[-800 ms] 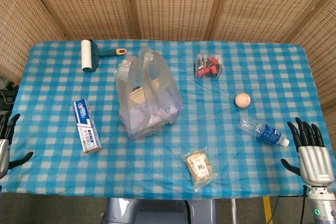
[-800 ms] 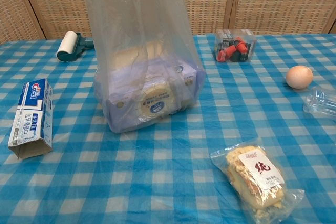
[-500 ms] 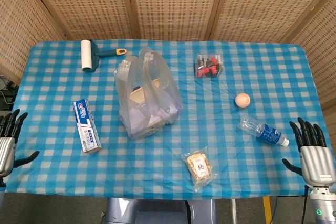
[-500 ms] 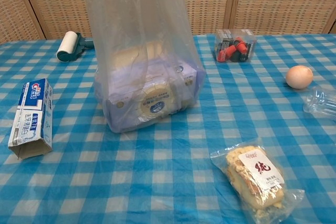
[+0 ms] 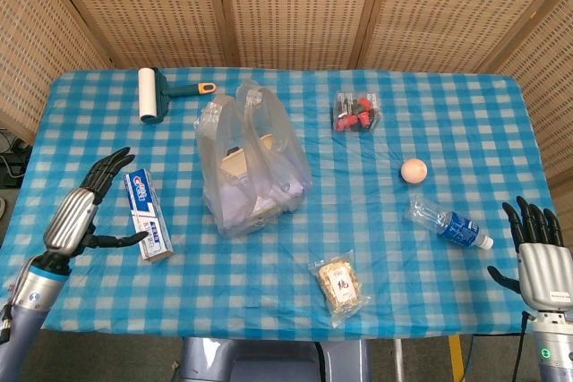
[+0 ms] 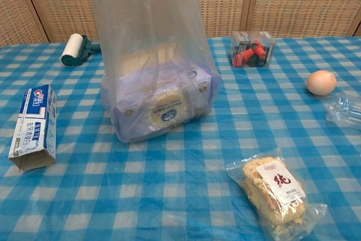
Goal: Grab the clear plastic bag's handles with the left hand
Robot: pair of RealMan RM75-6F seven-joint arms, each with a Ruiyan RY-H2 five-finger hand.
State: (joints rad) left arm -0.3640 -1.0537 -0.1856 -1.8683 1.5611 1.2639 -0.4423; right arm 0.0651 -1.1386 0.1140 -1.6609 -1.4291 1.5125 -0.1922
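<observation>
The clear plastic bag (image 5: 251,167) stands upright in the middle of the table with a purple pack of tissues inside; in the chest view the bag (image 6: 155,60) fills the centre and its top runs out of frame. Its two handles (image 5: 252,100) stick up at the far side of the bag, free of any hand. My left hand (image 5: 82,210) hovers open over the table's left edge, beside the toothpaste box (image 5: 148,214) and well left of the bag. My right hand (image 5: 541,257) is open at the front right corner, off the table.
A lint roller (image 5: 152,94) lies at the back left. A box of small red and black items (image 5: 356,112) sits at the back, an egg (image 5: 414,170) and a water bottle (image 5: 448,224) to the right, a snack packet (image 5: 338,284) at the front.
My left hand has risen from below the table's left edge and moved right and forward, over the cloth beside the toothpaste box. My right hand has barely moved.
</observation>
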